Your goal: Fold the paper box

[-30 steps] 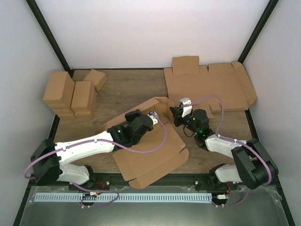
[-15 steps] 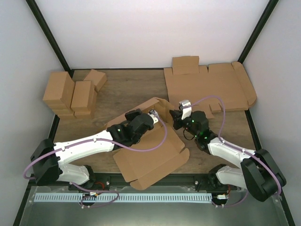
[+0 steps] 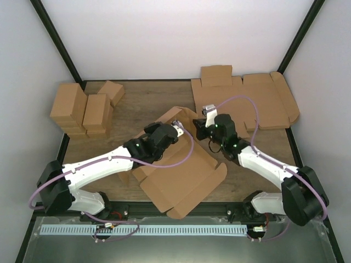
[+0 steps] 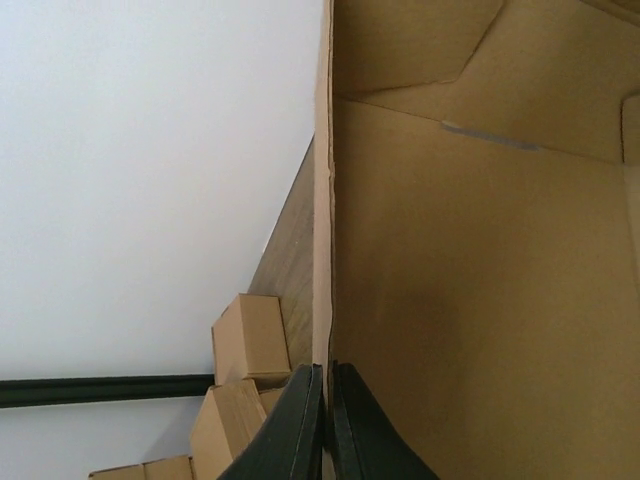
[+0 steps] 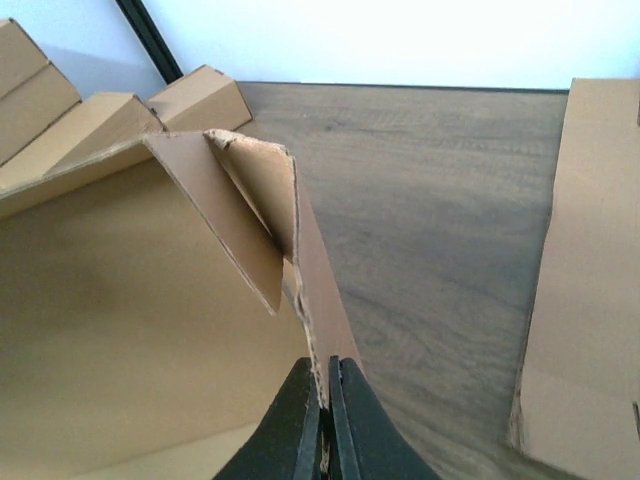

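At the far left of the worktop (image 3: 145, 101), a cluster of small closed cartons (image 3: 82, 112) is seen stacked. Moving across, the left end effector (image 3: 176, 130) is clamped tight on a raised wall of the paper box (image 3: 181, 178), its fingers (image 4: 300, 420) pressed together on the thin edge. The box lies mid-worktop, partly opened, its broad panel flat toward the near edge and its far side lifted. That lifted side's corner flap is pinched by the right end effector (image 3: 202, 127), jaws shut on it. Far right, a wider flat cardboard sheet (image 3: 247, 101) is lying.
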### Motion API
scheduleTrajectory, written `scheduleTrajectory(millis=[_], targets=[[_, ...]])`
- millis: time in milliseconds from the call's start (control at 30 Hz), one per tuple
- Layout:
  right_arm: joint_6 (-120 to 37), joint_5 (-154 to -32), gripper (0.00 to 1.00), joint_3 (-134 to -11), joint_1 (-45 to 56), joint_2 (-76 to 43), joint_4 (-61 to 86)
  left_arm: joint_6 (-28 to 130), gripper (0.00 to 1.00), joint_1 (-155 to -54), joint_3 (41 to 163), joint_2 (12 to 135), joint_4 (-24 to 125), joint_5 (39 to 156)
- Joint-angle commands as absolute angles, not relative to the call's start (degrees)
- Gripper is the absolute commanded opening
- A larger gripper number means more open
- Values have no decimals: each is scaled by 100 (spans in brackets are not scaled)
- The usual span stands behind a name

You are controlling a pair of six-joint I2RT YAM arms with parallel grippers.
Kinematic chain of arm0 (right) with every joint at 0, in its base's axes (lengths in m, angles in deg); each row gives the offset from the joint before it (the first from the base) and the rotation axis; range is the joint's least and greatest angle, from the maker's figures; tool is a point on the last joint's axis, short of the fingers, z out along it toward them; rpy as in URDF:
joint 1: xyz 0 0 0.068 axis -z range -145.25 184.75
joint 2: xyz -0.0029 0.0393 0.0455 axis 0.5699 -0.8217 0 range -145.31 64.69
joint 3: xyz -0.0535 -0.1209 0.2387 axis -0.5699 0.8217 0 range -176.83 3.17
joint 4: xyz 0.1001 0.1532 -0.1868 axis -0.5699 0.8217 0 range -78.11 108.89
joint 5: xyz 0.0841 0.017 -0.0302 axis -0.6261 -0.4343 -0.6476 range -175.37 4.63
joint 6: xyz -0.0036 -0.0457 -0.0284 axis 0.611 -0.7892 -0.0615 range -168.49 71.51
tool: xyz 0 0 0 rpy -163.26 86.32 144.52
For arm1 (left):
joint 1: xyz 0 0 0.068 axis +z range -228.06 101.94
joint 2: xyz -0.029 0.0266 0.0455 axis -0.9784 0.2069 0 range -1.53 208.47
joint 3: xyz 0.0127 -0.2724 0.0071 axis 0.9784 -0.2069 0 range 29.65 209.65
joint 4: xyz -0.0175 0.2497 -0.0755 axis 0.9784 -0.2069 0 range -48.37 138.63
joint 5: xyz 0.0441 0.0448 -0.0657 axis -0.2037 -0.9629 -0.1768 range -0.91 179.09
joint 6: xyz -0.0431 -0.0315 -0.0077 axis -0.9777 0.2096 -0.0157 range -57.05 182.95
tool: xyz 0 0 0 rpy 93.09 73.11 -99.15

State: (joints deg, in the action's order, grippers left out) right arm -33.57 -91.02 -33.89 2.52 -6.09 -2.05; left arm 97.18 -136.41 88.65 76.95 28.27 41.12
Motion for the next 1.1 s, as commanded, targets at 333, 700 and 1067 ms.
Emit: scheduleTrajectory(millis=[333,700,1067], targets=[[-2943,-9188,1,-5432,155,-1532,1199,9023,4,-12915,9183,7339,2562,5626],[-2291,-8894,1,-6211,-275,-1755,2089,8851,4,-12636,9207,7504,2441,5788],[-1965,-8324,1,-4522,-340,-935,904,9123,4,-12940,9283,7605,2291,5565]])
